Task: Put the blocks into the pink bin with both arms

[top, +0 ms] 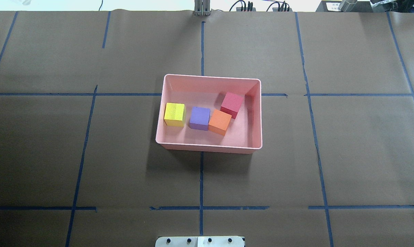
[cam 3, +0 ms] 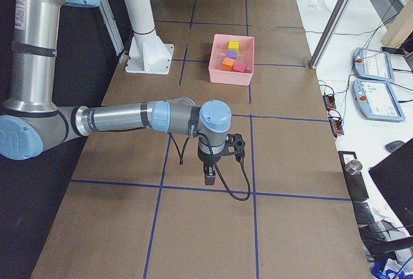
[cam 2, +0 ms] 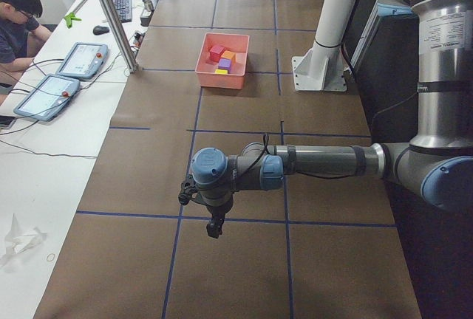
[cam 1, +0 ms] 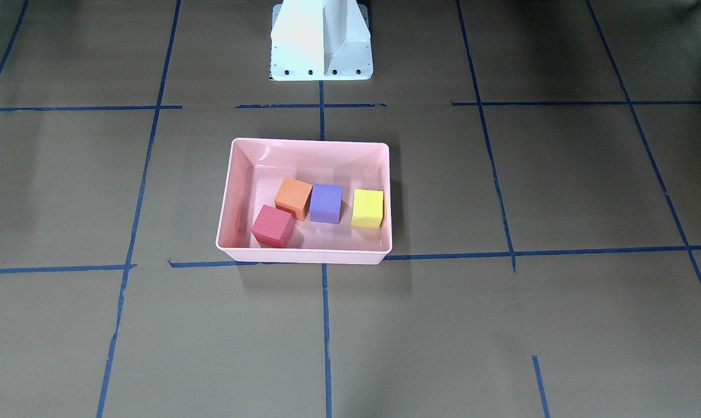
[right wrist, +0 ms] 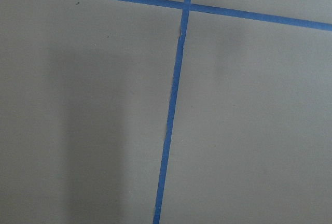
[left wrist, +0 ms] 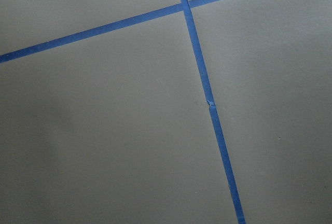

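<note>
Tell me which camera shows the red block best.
Exterior front-facing: the red block sits nearest that camera, large and unobstructed in the pink bin. Overhead exterior shows it clearly too, slightly smaller. Both side views show it tiny; wrist cameras see only table.

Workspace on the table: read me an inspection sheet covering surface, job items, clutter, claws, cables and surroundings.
Surface: brown table marked with a blue tape grid.
Job's things: pink bin at centre, holding all four blocks: yellow block, purple block, orange block and red block. Purple and orange blocks touch.
Clutter: nothing seen.
Claws: left claw and right claw point down, far from the bin, over bare table. Open or shut cannot be told.
Cables: a black cable loops below the right wrist.
Surroundings: white pedestal. An operator sits at a side desk with handheld screens.
</note>
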